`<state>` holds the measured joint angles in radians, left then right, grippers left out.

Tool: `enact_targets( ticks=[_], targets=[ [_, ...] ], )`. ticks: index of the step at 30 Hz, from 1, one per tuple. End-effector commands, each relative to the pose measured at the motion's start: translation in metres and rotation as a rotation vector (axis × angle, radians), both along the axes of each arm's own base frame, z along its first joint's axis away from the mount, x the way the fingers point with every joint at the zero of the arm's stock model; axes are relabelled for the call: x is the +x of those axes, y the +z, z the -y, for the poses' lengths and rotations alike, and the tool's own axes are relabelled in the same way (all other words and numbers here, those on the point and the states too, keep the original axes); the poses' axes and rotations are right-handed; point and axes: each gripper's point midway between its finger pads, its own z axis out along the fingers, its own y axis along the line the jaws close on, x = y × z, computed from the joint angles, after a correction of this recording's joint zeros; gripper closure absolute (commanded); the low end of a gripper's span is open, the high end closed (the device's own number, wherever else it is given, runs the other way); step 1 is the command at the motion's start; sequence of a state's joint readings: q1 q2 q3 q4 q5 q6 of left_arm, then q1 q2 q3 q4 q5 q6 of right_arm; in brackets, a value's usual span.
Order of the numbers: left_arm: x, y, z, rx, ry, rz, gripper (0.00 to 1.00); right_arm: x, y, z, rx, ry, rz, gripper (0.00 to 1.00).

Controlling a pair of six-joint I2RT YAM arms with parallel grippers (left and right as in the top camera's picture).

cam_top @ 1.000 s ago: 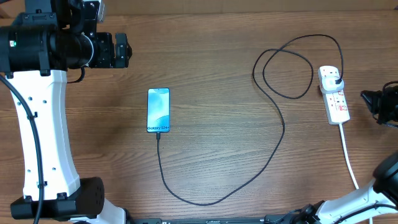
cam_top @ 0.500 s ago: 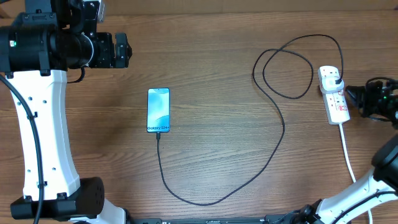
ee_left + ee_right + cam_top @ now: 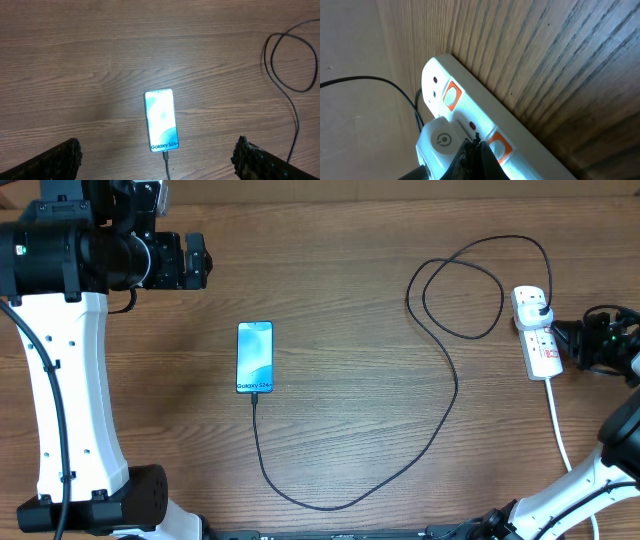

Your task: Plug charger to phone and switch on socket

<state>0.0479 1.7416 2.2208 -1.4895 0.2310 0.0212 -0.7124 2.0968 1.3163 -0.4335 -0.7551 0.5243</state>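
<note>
Your right gripper (image 3: 566, 338), jaws pinched shut, has its tip right at the power strip (image 3: 541, 340) on the table's right side, while your left gripper (image 3: 198, 260) hangs wide open, well apart from the phone (image 3: 254, 357) with the charger cable (image 3: 447, 415) in its port.

Overhead, L wrist share phone (image 3: 254, 357); R prob close-up

Soft, even light from above covers the counter (image 3: 350, 280), with hardly a shadow. Ahead of the left end effector (image 3: 157, 160), a pale sheen lies beside the glowing phone (image 3: 161, 120). The right end effector (image 3: 472, 151) is a dark blur; the power strip (image 3: 530, 150) beyond it looks washed-out.
</note>
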Motion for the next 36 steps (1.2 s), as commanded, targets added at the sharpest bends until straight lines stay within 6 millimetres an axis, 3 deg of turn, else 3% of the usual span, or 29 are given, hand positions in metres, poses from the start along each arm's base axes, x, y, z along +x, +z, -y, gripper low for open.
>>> enact_targets(
  ticks=[1, 20, 36],
  targets=[
    [-0.001, 0.007, -0.001, -0.005, 0.004, 0.020, 0.00, 0.000, -0.006, -0.002, -0.007, 0.002, -0.012, 0.96],
    [-0.001, 0.007, -0.001, -0.005, 0.004, 0.020, 0.00, -0.001, -0.022, -0.019, -0.057, 0.039, -0.063, 0.96],
    [-0.001, 0.007, -0.001, -0.005, 0.004, 0.020, 0.01, -0.018, -0.034, -0.025, -0.047, 0.045, -0.151, 0.96]
  ],
)
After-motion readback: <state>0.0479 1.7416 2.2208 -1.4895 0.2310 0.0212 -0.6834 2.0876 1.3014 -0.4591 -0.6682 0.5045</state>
